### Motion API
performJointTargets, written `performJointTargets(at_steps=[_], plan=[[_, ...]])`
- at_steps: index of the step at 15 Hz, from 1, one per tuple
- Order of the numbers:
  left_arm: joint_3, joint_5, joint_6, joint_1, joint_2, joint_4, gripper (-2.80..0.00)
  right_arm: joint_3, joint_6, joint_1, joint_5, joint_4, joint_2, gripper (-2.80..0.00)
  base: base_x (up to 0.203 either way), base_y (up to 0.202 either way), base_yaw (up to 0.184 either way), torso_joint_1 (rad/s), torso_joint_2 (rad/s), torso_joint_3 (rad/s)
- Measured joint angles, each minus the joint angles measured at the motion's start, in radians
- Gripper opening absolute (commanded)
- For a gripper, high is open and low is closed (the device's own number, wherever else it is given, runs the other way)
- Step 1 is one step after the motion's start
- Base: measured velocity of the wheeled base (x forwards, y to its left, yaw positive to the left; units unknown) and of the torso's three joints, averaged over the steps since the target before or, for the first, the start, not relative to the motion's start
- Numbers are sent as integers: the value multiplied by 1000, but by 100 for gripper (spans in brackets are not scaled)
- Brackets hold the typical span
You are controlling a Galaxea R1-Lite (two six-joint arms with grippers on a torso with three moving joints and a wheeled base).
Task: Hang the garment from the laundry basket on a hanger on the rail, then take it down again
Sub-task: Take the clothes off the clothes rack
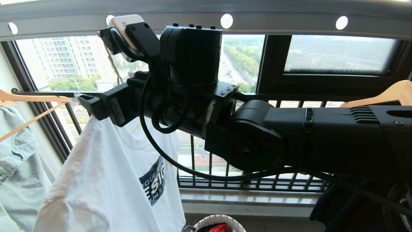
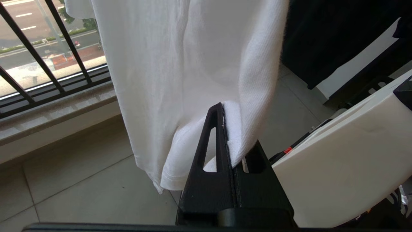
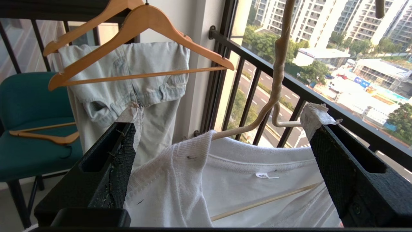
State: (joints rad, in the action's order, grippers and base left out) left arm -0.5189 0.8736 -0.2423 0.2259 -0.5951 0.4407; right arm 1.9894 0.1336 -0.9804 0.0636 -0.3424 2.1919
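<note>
The garment (image 1: 109, 167), a white T-shirt with a dark blue chest print, hangs on the cream wire hanger (image 3: 278, 64) below the grey rail (image 1: 276, 19). The hanger's hook end is hidden behind my right wrist. My right gripper (image 3: 223, 111) is open, one finger on each side of the ribbed collar (image 3: 190, 151), touching neither cloth nor wire. In the head view this gripper (image 1: 88, 104) sits at the shirt's top. Lower down, my left gripper (image 2: 227, 111) is shut on a fold of the garment (image 2: 180, 64) near its hem. The laundry basket (image 1: 225, 220) stands on the floor below.
Pale jeans (image 3: 128, 74) hang on a wooden hanger (image 3: 141, 29) left of the shirt. A teal chair (image 3: 25, 129) holds another wooden hanger (image 3: 45, 135). The black window guard (image 1: 251, 183) runs behind. A red cloth (image 1: 220, 228) lies in the basket. A dark garment (image 2: 322, 38) hangs at the right.
</note>
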Motion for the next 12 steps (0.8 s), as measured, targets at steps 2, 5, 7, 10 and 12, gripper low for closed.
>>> performJointTargets(at_steps=[2, 5, 7, 10, 12], plan=[[7, -3, -3, -22, 7, 38, -280, 4, 0, 1, 0, 2, -4, 0, 0, 0, 0, 0, 0, 0], [31, -4, -18, -34, 25, 69, -280, 5, 0, 4, -1, 3, -12, 0, 0, 0, 0, 0, 0, 0], [57, -6, -27, -35, 39, 71, -280, 5, 0, 6, -3, 4, -15, 0, 0, 0, 0, 0, 0, 0], [84, -7, -27, -36, 57, 73, -280, 5, 0, 8, -6, 4, -16, 0, 0, 0, 0, 0, 0, 0], [100, -10, -27, -36, 70, 71, -280, 4, -1, 8, -9, 4, -17, 0, 0, 0, 0, 0, 0, 0]])
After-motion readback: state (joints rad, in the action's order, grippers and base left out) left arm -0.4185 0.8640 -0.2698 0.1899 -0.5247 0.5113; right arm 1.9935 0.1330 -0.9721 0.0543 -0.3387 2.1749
